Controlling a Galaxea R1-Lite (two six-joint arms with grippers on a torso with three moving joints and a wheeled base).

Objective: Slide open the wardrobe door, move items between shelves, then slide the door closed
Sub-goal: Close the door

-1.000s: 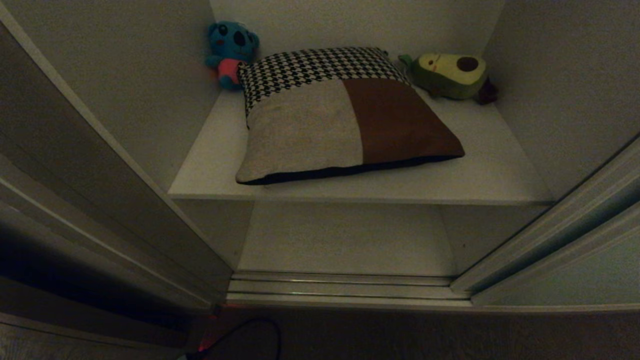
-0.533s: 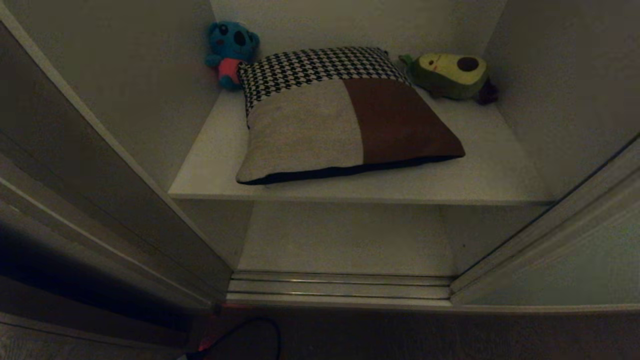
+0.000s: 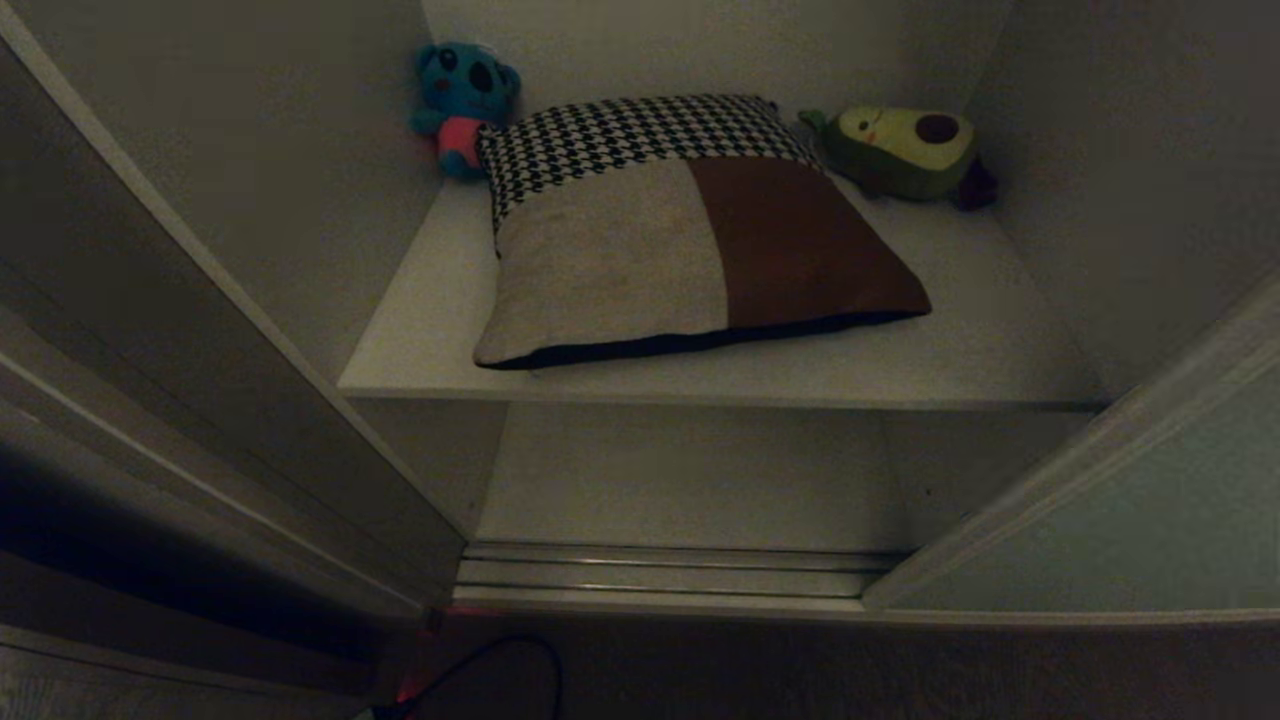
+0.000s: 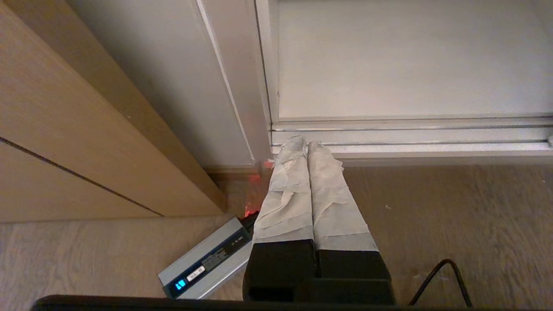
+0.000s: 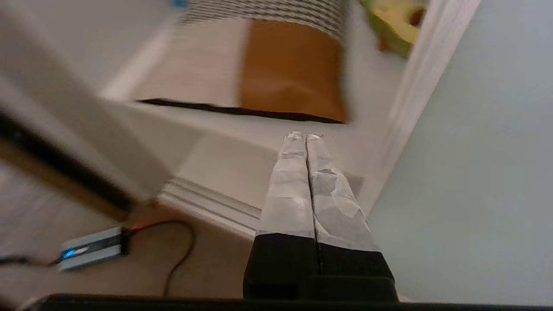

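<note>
The wardrobe stands partly open, and on its upper shelf [image 3: 960, 350] lies one square cushion [image 3: 690, 240] flat on its black back, a houndstooth band toward the rear, cream and brown panels toward the front; its front edge sits just short of the shelf's front lip. Behind it, in the rear left corner, a blue plush toy [image 3: 462, 100] leans against the wall, touching the cushion's back corner — and in the rear right an avocado plush [image 3: 905, 148] lies close beside the cushion's other back corner. Bare board shows on both sides of the cushion, more on the right. The lower shelf [image 3: 690, 480] beneath holds nothing that can be seen. In front of it runs the ribbed metal floor track [image 3: 660, 578]. The sliding wardrobe door [image 3: 1130, 520], pale grey-green with a slim light frame, covers the right part of the opening, its leading edge over the right end of the track; the left side is bounded by the wardrobe's side wall. The right gripper [image 5: 306, 137] hovers before the opening, just beside the door's face, jaws pressed together and empty. The left gripper [image 4: 307, 144] hangs low over the wood floor near the track's left end, jaws together too, with a grey power brick [image 4: 205, 261] lying on the floor beside it.
</note>
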